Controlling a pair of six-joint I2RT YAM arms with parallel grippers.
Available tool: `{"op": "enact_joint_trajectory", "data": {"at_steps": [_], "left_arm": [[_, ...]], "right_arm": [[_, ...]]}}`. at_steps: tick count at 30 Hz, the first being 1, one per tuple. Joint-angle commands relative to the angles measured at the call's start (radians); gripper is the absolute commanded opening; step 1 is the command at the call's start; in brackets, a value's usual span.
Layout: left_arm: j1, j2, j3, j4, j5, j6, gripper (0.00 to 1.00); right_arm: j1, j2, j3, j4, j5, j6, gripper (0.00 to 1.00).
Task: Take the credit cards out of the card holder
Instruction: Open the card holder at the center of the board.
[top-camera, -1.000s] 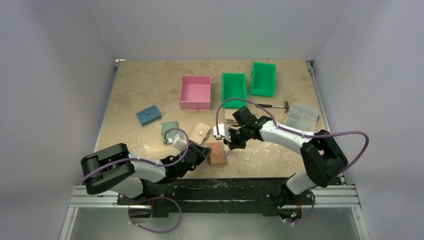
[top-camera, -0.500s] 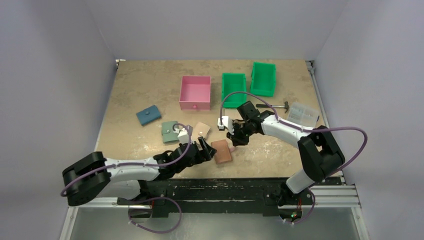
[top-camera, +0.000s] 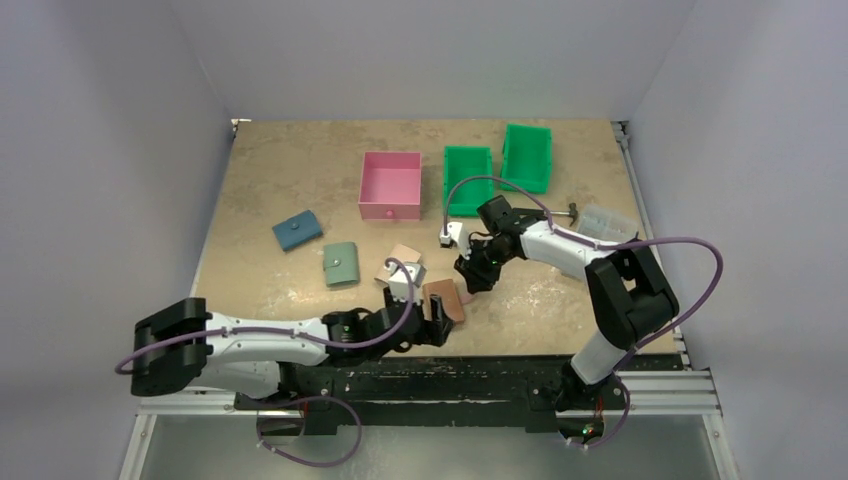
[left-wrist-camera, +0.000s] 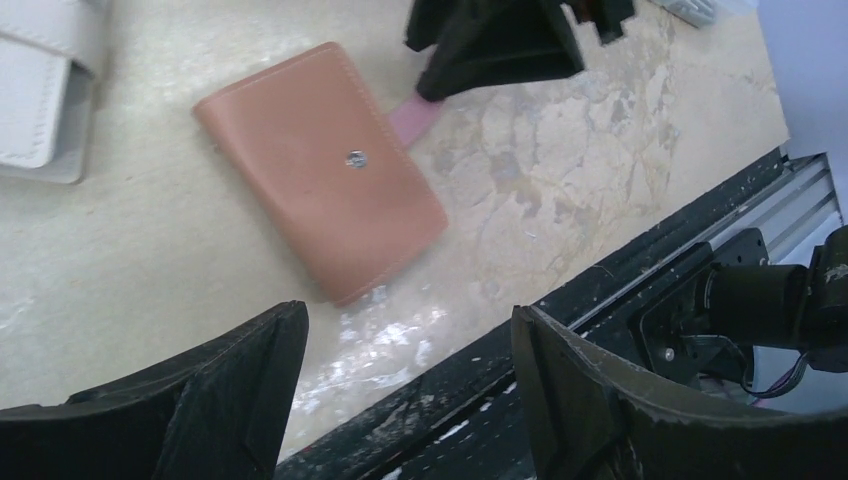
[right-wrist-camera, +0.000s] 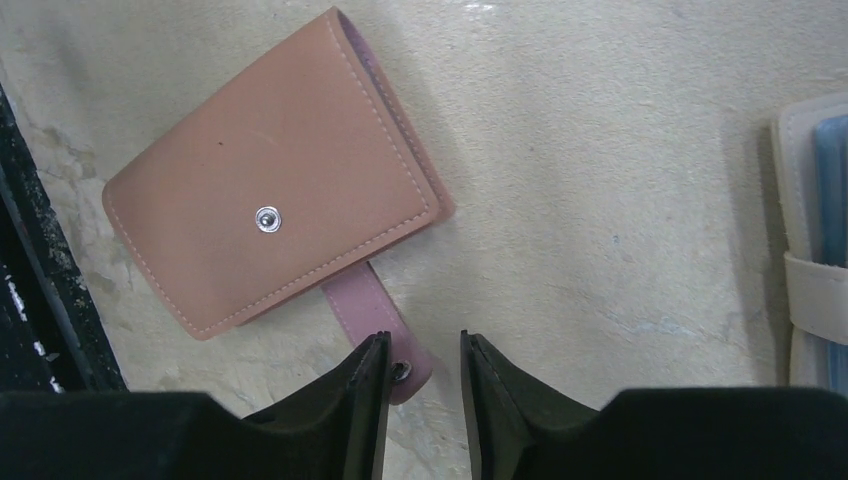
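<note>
Your worktop carries plenty that is not your job: a pink box and green bins toward the far edge, then a blue wallet, a sage green wallet and a beige wallet left of the middle. Leave all of those alone.

The card holder lies flat and folded shut close to the near edge, a little right of its middle, between your two arms. Its strap pokes out loose on the side toward the right arm, and the snap stud on the face is bare, so the holder looks unfastened. No credit cards show in any view; they are presumably inside.

Your left claw hangs just beside the holder's near end with its fingers wide apart and holding nothing. Your right claw sits at the strap's tip, fingers only narrowly apart on either side of it. From the wrist view you cannot tell whether the pads touch the strap.

You are at the opening step. Next, close the right claw on the strap tip and peel the flap back. The light holder will likely drag along unless the left claw pins its body first.
</note>
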Motion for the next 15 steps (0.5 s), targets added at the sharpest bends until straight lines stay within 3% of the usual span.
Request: {"op": "enact_joint_trajectory", "data": {"at_steps": [1,6,15], "left_arm": [[-0.097,0.117,0.191,-0.151,-0.211,0.036,0.79],[-0.146,0.289,0.378,-0.337,-0.329,0.007,0.79],[-0.159,0.584,0.707,-0.67,-0.409,-0.041,0.78]], "right_arm": [[-0.023,-0.01,0.044,-0.018,-0.032,0.04,0.4],[-0.028,-0.02,0.053,-0.03,-0.042,0.046,0.43],[-0.032,0.001,0.077,-0.054,-0.062,0.045,0.43]]}}
